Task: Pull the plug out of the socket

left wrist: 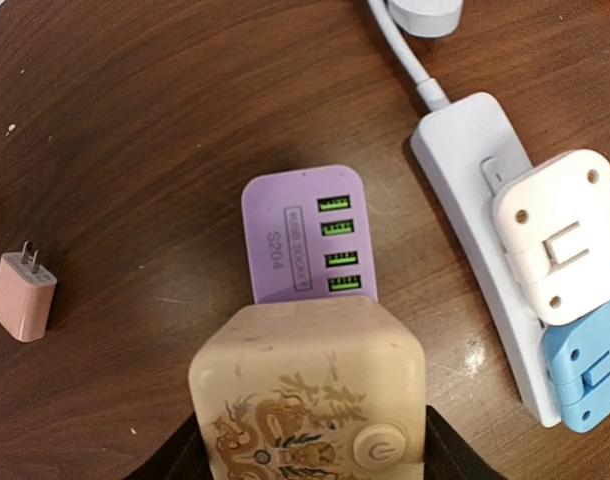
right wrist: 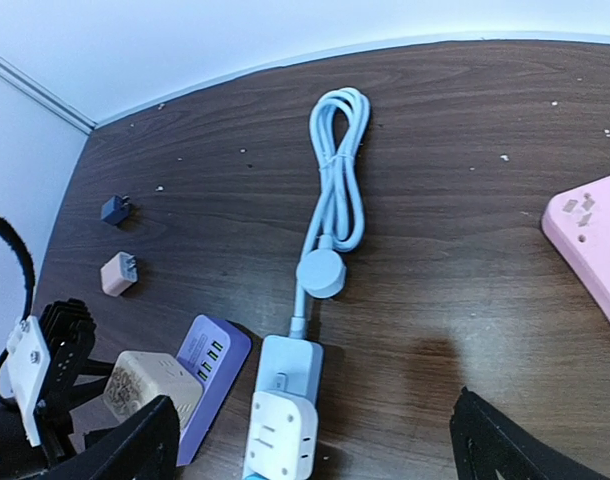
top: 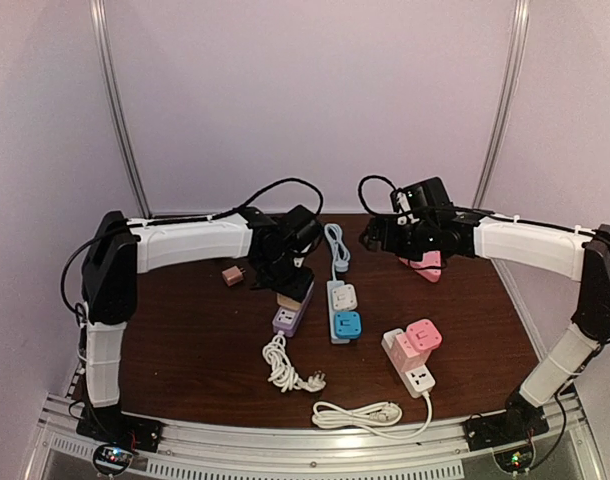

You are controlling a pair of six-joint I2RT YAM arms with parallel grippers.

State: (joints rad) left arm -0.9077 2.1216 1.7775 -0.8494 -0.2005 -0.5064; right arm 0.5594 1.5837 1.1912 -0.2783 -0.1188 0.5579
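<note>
Cream cube plug (left wrist: 310,395), dragon-printed, is clamped between the left pincer's (left wrist: 315,452) dark fingers, seated on the middle of the purple socket strip (left wrist: 305,235) on the counter (left wrist: 135,150). A white strip (left wrist: 470,215) lies just right, a pink charger (left wrist: 23,297) well left. The right pincer (right wrist: 315,445) hangs wide open, holding nothing.

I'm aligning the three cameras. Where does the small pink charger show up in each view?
Top external: pink charger, left of the purple strip.
Left wrist: far left edge.
Right wrist: left side, below a dark charger.
Shared landmark: the white cube adapter, visible in all three.
</note>
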